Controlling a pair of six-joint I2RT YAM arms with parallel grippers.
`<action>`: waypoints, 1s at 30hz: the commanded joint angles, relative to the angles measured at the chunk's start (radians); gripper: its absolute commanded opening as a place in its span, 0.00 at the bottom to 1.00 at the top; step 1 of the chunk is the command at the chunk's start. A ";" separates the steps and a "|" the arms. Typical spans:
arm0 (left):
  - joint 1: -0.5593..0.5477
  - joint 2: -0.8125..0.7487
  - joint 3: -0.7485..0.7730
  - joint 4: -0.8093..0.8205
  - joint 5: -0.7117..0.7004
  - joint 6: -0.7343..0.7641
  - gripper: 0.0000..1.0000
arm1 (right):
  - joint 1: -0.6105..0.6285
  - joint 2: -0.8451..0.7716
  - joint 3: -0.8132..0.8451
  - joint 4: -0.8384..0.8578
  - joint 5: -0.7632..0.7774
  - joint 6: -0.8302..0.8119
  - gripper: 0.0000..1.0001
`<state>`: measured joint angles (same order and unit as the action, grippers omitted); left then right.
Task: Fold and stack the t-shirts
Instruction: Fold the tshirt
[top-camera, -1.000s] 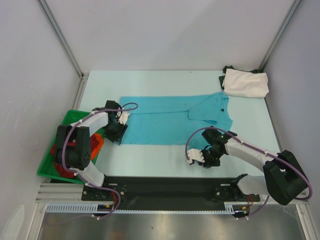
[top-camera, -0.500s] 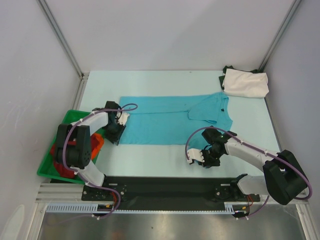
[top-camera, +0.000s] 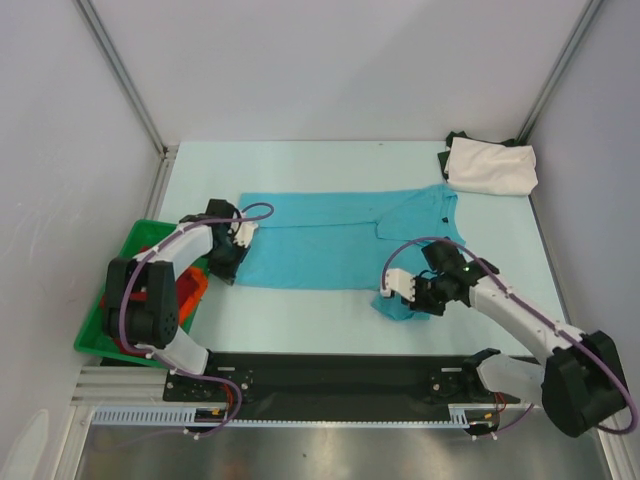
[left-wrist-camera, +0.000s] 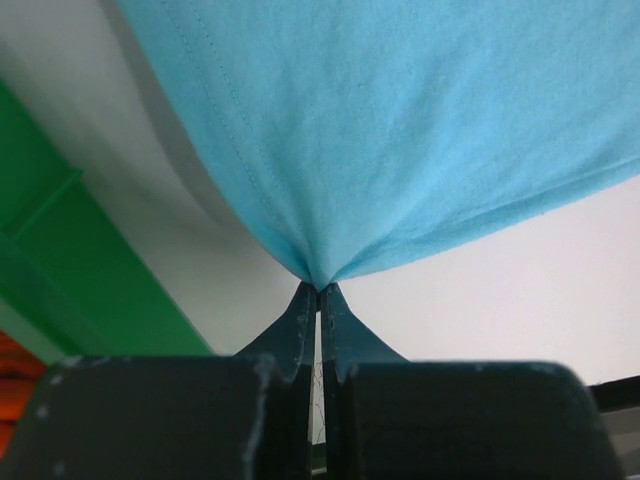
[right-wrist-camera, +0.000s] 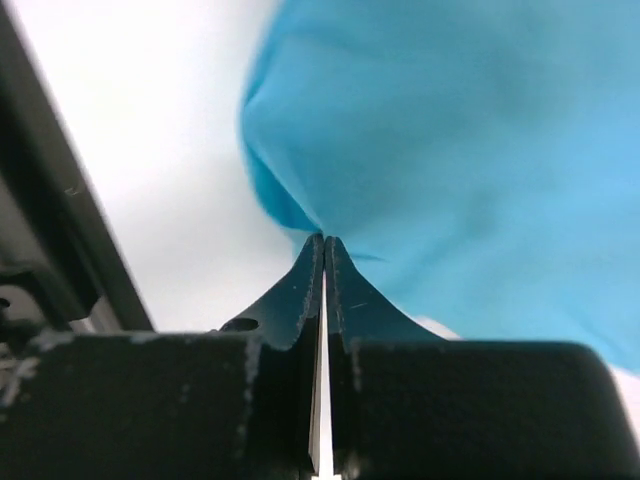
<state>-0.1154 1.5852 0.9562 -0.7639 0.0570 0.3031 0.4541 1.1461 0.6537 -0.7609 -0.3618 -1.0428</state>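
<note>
The turquoise t-shirt (top-camera: 330, 240) lies spread flat across the middle of the table. My left gripper (top-camera: 230, 270) is shut on its near left corner; in the left wrist view the cloth (left-wrist-camera: 400, 130) bunches to a point at the closed tips (left-wrist-camera: 319, 288). On the near right, my right gripper (top-camera: 398, 298) is shut on the near sleeve, with a small fold of cloth hanging below it. Seen from the right wrist, the shirt (right-wrist-camera: 470, 150) rises from the closed tips (right-wrist-camera: 323, 238). A folded cream-white t-shirt (top-camera: 490, 165) rests at the back right corner.
A green bin (top-camera: 105, 325) stands on the table's left edge, beside the left arm, with orange (top-camera: 193, 285) and dark red (top-camera: 125, 342) cloth in it. A dark cloth (top-camera: 456, 140) peeks out behind the cream-white shirt. Grey walls close in left, right and back.
The left jaws have closed on the shirt's near left corner. The right gripper has shifted away from the table's near edge, and a bunch of turquoise cloth now shows under it.
</note>
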 joint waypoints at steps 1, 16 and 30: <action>0.005 -0.051 0.035 -0.034 0.024 0.036 0.01 | -0.043 -0.089 0.130 0.008 0.030 0.079 0.00; 0.003 -0.033 0.211 -0.097 0.058 0.088 0.01 | -0.170 -0.126 0.331 0.086 0.069 0.153 0.00; 0.005 0.036 0.323 -0.081 0.043 0.090 0.00 | -0.351 0.019 0.506 0.155 0.011 0.156 0.00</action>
<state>-0.1154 1.6127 1.2270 -0.8509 0.0994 0.3759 0.1184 1.1400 1.1122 -0.6491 -0.3264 -0.8909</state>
